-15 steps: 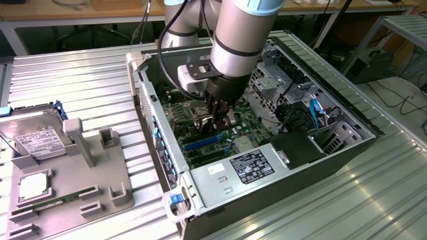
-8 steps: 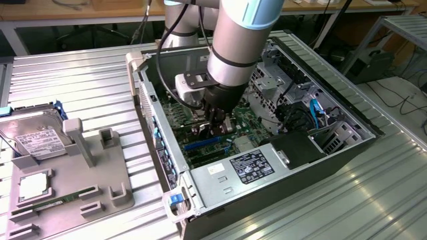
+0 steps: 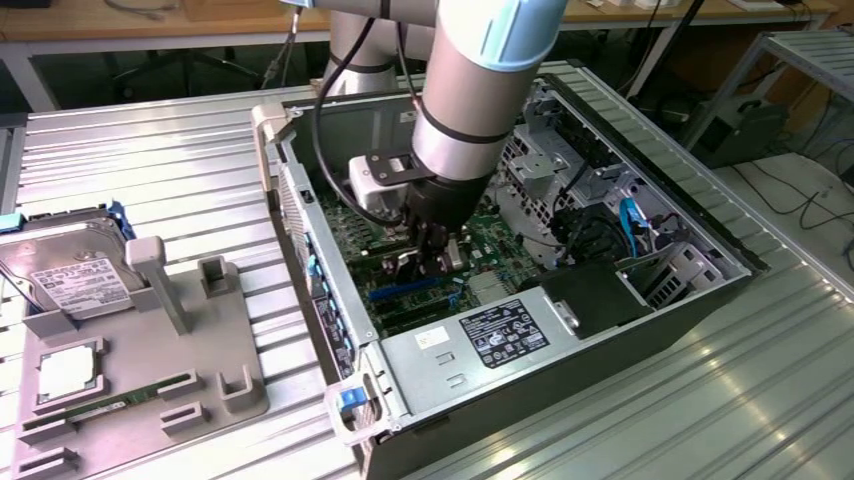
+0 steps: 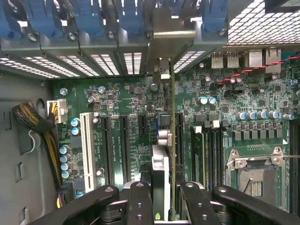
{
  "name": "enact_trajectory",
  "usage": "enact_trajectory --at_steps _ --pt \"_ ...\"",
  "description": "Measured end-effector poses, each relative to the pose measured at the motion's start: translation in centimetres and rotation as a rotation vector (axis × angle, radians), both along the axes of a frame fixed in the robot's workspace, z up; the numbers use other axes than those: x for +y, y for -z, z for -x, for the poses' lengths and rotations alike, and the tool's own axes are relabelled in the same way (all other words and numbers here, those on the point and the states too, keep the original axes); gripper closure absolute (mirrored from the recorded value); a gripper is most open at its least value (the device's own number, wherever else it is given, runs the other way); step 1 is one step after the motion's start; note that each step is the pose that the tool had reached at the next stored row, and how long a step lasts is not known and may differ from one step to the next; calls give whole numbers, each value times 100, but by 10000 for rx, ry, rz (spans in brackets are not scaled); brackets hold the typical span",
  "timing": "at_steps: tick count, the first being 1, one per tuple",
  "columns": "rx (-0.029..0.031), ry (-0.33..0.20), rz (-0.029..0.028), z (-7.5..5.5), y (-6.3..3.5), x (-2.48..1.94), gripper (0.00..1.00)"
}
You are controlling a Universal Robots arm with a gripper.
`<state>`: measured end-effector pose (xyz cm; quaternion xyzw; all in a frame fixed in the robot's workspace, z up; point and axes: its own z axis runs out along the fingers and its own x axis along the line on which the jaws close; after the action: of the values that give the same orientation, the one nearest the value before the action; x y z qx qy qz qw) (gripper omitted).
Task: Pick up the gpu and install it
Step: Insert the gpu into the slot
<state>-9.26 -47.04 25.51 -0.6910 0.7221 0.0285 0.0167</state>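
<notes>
Exterior view: a grey holder [image 3: 200, 340] sits near the counter [image 3: 160, 160] edge at the exterior view's left. It carries a silver hard drive [image 3: 67, 275] and, nearer the corner, a narrow green memory stick [image 3: 100, 410]. The open computer case [image 3: 300, 200] lies on its side at the counter's middle. The arm [image 3: 467, 110] reaches down into the case, and a labelled power supply [image 3: 494, 335] sits at the case's near end.

Wrist view: the fingers [image 4: 139, 199] are narrowed on the gpu [image 4: 161, 168], one on each face of the card. The gpu stands on edge over the motherboard [image 4: 126, 103], in line with the expansion slots. Its silvery bracket [image 4: 171, 33] meets the rear wall of the case among the blue latches [image 4: 131, 18]. Whether the card is fully seated cannot be told. An empty processor socket [image 4: 255, 173] lies to one side.
</notes>
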Motion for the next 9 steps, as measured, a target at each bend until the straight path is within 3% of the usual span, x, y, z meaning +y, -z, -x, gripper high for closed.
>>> enact_trajectory --at_steps 9 --pt "0 1 0 5 28 0 72"
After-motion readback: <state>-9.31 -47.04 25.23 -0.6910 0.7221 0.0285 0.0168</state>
